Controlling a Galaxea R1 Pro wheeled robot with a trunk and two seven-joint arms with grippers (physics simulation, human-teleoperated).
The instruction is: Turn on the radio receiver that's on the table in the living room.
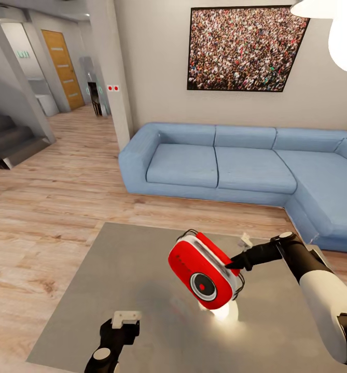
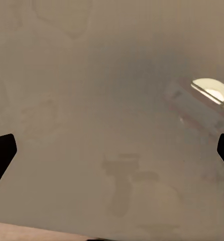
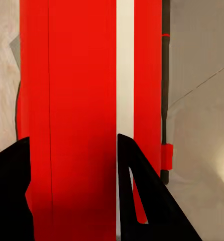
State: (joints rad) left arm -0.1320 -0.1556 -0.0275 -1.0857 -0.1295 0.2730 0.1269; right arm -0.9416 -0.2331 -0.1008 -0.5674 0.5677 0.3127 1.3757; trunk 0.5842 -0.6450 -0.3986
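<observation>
Left end effector (image 1: pixel 125 318): lower centre of frame, nearest, released, over the counter.
Counter (image 1: pixel 116 259): large low grey glossy rectangular top.
Right end effector (image 1: pixel 234 265): clenched on the radio's edge.
Radio (image 1: pixel 207 269): small red rounded-rectangle plastic receiver, white rim, round dial, held tilted above counter, centre-right.
Handling: likely light, rigid, smooth; grip sides, leave dial free.

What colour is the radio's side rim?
White-silver, a pale band on the red radio receiver; the right wrist view shows it best.

The radio receiver (image 1: pixel 207 277) looked like smooth, glossy red plastic with a white rim; the surface (image 1: pixel 116 269) was polished grey, the floor (image 1: pixel 49 207) matt wood, the sofa (image 1: pixel 235 166) perhaps cloth.
</observation>
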